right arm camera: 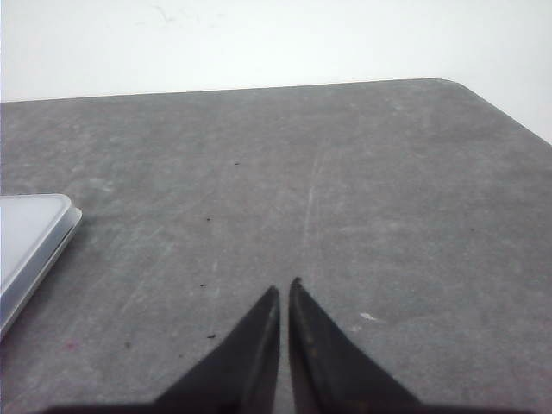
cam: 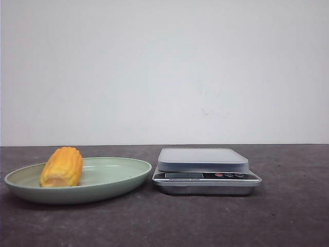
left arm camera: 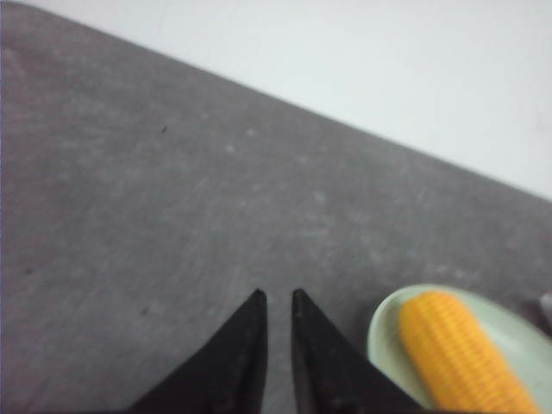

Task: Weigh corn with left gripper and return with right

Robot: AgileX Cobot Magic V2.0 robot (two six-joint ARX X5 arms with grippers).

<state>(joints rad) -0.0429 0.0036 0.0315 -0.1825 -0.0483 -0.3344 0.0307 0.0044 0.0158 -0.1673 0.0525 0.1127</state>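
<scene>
Corn (cam: 61,166): one short yellow-orange cob piece, lying on its side in the left part of a pale green plate (cam: 126,172), paler cut end toward the front edge of the tabletop. The plate sits on the left half of a dark grey table (cam: 288,216), just beside a silver kitchen scale (cam: 205,175) at the middle, platform bare. Left gripper (left arm camera: 276,297): fingers drawn nearly together with a thin slit between the tips, holding nothing, poised over bare tabletop near the plate's rim; corn apart from it, off to one side, untouched. Right gripper (right arm camera: 285,289): fingers likewise almost closed and empty, above the right half of the table well short of its rounded far corner, scale edge off to its side.
</scene>
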